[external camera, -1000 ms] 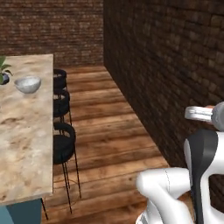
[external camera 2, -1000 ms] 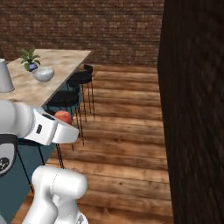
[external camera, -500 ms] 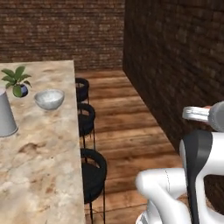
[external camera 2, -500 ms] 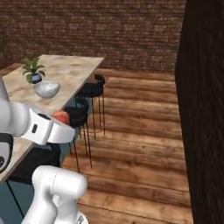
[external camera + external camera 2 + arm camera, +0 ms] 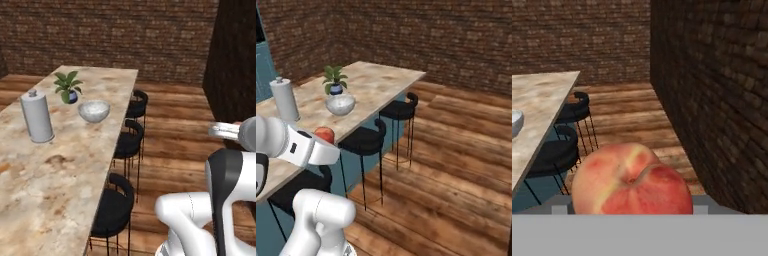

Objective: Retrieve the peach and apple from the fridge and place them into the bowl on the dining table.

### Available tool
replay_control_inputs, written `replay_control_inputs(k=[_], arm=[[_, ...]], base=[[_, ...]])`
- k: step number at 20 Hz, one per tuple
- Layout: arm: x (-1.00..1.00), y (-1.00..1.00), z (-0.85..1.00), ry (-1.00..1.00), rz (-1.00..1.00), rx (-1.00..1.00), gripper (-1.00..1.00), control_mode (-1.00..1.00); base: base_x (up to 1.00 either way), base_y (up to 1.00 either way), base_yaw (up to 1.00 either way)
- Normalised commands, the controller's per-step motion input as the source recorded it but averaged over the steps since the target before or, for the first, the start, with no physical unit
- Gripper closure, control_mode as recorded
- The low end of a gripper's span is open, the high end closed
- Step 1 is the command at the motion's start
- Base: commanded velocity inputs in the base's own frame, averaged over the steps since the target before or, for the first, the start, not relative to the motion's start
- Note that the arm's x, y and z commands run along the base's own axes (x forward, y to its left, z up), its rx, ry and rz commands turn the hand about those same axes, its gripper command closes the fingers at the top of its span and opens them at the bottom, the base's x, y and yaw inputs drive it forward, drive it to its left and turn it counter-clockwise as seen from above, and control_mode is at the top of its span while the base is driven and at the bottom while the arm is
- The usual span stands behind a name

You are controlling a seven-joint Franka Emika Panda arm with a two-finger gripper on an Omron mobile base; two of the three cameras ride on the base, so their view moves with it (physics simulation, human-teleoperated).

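A red-and-yellow peach (image 5: 632,182) sits right in front of the hand camera, with my gripper (image 5: 632,202) shut on it; the fingertips show at either side of the fruit. From the right base view the peach (image 5: 325,134) peeks over my forearm, beside the near edge of the dining table (image 5: 381,85). The pale speckled bowl (image 5: 94,110) (image 5: 340,104) stands on the marbled dining table (image 5: 60,165), some way ahead of the peach. The bowl's rim (image 5: 514,121) shows at the left edge of the hand view. The apple and the fridge are out of view.
A white canister (image 5: 36,117) (image 5: 284,99) and a small potted plant (image 5: 69,89) (image 5: 335,82) stand near the bowl. Black stools (image 5: 130,140) (image 5: 363,141) line the table's side. A dark brick wall (image 5: 712,90) rises at the right; wooden floor (image 5: 446,165) lies open.
The base has moved, so the whole scene has shifted: table, bowl and canister now sit nearer and more central. The peach stays in the gripper.
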Motion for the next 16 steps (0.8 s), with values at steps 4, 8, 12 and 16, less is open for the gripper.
replay_control_inputs(k=[4, 8, 12, 16], arm=[[0.00, 0.00, 0.00, 0.00, 0.00, 0.00, 1.00, 1.00], [0.00, 0.00, 0.00, 0.00, 0.00, 0.00, 1.00, 1.00], [0.00, 0.00, 0.00, 0.00, 0.00, 0.00, 1.00, 1.00], [0.00, 0.00, 0.00, 0.00, 0.00, 0.00, 1.00, 1.00]], base=[[0.98, -0.47, 0.54], [1.00, -0.38, 0.52], [1.00, -0.37, 0.44], [1.00, -0.43, 0.37]])
